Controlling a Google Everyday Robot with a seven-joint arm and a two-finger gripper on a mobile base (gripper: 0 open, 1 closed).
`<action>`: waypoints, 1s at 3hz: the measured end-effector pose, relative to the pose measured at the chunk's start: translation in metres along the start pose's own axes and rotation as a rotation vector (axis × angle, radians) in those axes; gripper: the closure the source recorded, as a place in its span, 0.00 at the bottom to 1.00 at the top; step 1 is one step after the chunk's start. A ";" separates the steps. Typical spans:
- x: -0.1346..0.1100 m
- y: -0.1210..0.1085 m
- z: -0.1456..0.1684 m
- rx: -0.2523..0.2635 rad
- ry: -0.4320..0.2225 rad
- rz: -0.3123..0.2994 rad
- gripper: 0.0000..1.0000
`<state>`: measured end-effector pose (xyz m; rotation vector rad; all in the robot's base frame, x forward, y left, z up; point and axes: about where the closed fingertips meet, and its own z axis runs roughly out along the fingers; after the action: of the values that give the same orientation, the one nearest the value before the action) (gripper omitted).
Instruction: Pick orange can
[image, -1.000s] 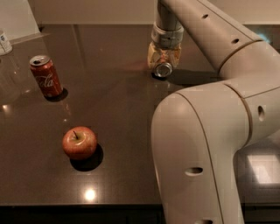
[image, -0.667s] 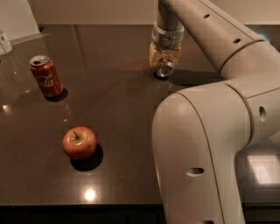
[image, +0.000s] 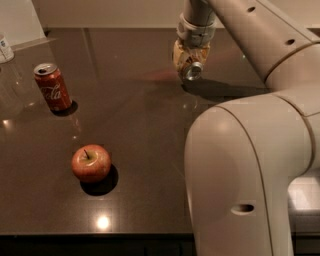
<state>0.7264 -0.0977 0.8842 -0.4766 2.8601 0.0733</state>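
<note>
The orange can is at the far middle of the dark table. It is tilted, with one silver end facing me and its orange-and-tan side partly hidden. My gripper comes down from the arm at the top right and is shut on the can. The can seems to hang just above the tabletop, with its shadow to the right.
A red Coca-Cola can stands upright at the left. A red apple lies at the front left. My arm's large pale body fills the right foreground. A white object stands at the far left edge.
The gripper and the orange can have risen slightly and shifted a little to the right. The red can and the apple have not moved.
</note>
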 end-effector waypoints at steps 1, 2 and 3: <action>-0.003 0.011 -0.036 -0.018 -0.058 -0.127 1.00; -0.010 0.025 -0.075 -0.032 -0.128 -0.253 1.00; -0.023 0.036 -0.107 -0.032 -0.203 -0.348 1.00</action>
<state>0.7113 -0.0661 0.9938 -0.9089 2.5418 0.0995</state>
